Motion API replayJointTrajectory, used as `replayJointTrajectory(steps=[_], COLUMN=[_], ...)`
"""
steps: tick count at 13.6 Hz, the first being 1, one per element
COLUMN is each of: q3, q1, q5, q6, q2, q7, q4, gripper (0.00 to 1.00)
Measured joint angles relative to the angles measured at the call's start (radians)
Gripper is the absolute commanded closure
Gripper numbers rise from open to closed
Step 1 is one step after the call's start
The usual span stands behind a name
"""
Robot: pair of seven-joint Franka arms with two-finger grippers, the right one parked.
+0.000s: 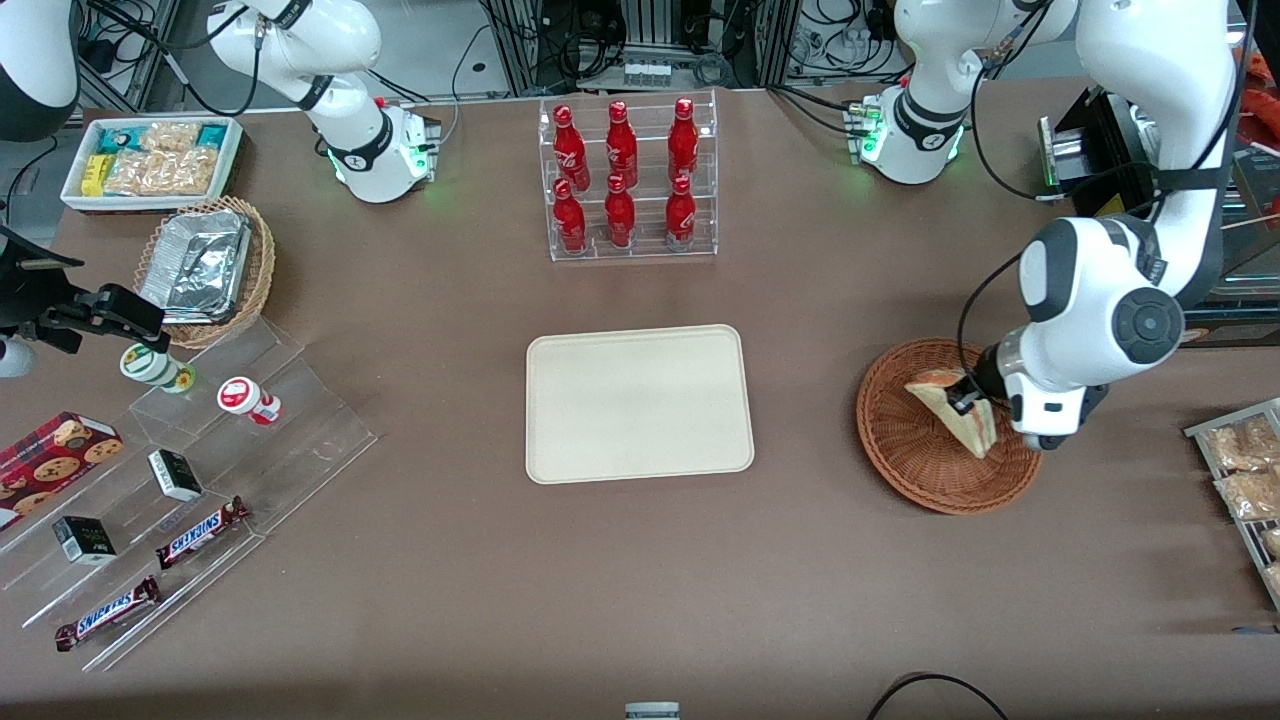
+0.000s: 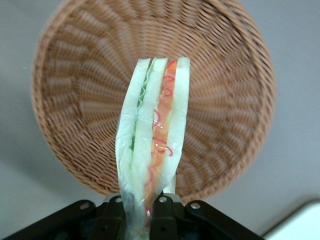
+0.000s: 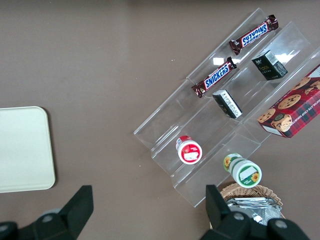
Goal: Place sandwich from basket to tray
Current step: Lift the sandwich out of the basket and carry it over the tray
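With my gripper (image 1: 968, 402) clamped on the sandwich (image 1: 955, 408) above the basket (image 1: 915, 455) at the front view's right, I should lift clear of the rim, then carry level toward the central tray (image 1: 638, 402).

Sandwich above basket

The claw (image 1: 968, 400) grips the sandwich (image 1: 955, 408) over the basket (image 1: 900, 440); the tray (image 1: 638, 402) lies beside it (mid-table).

SNICKERS on two chocolate bars (image 1: 201, 531), (image 1: 107, 613)
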Motion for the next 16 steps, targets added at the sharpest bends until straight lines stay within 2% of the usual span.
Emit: replayJointTrajectory(steps=[4, 9, 12, 16], q3=[-0.105, -0.259, -0.337, -0.350], q1=[-0.004, -0.009, -0.030, -0.144], q5=[0.000, 0.000, 0.019, 0.052], q6=[-0.113, -0.127, -0.127, -0.133], q2=[-0.002, 0.017, 0.092, 0.234], q7=[0.017, 0.017, 0.018, 0.017], q4=[0.079, 0.128, 0.193, 0.351], gripper=[1.00, 1.00, 1.00, 1.00])
